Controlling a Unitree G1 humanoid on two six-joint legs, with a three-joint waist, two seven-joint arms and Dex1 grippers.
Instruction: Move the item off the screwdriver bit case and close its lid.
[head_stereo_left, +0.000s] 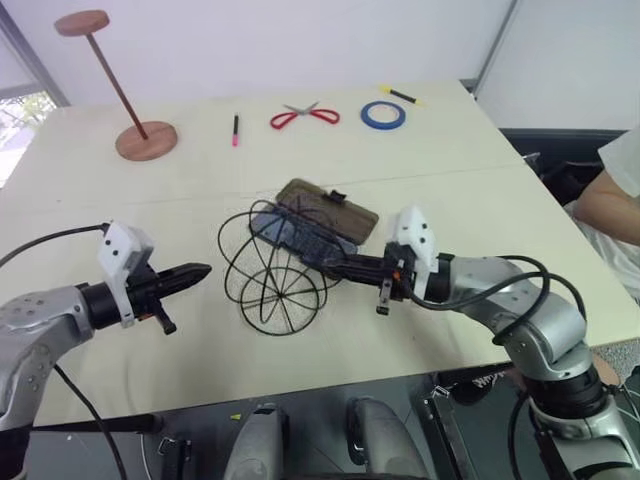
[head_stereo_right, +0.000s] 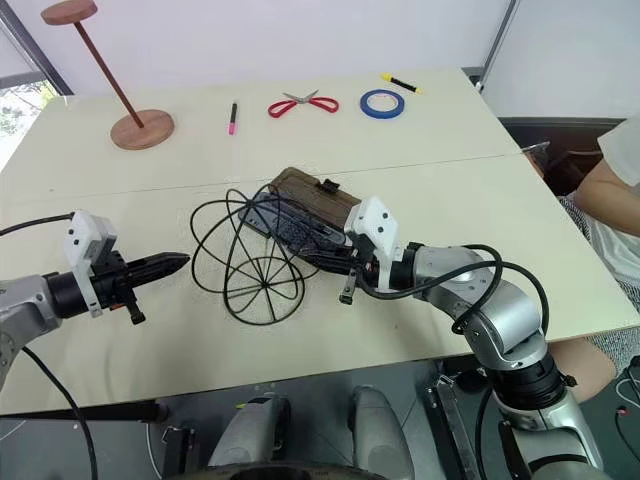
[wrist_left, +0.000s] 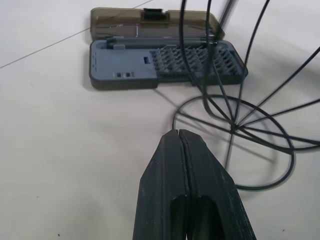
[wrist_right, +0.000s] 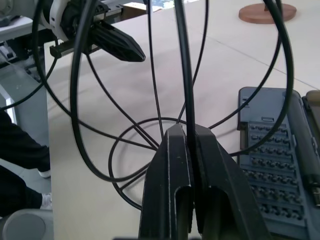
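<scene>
Gripping one thin hoop of the black wire sphere frame (head_stereo_left: 268, 268), the right gripper (wrist_right: 186, 137) has its two black fingers pinched fully together on the wire, as the right wrist view shows plainly. The frame sits upright on the pale tabletop (head_stereo_left: 480, 180), its far hoops lying over the front part of the dark grey-blue slotted tray of the screwdriver bit case (wrist_left: 167, 64). The case lies open, with its translucent smoky-brown lid (wrist_left: 150, 22) folded flat behind the tray, latch tab up.

The left gripper (head_stereo_left: 196, 271) hangs just beside the frame's other side, fingers pressed shut and holding nothing.

To do this step well, I would lift before dragging: the hoops cross the tray's edge, so a sideways pull alone could snag them and shove the case (it looks light and would slide easily). Raise the frame clear, then carry it toward the bare table in front, well apart from the case. A single thin wire is a poor handle, so the frame may swing about the grip; move slowly. The shut left gripper suits pushing the lid over afterwards.
</scene>
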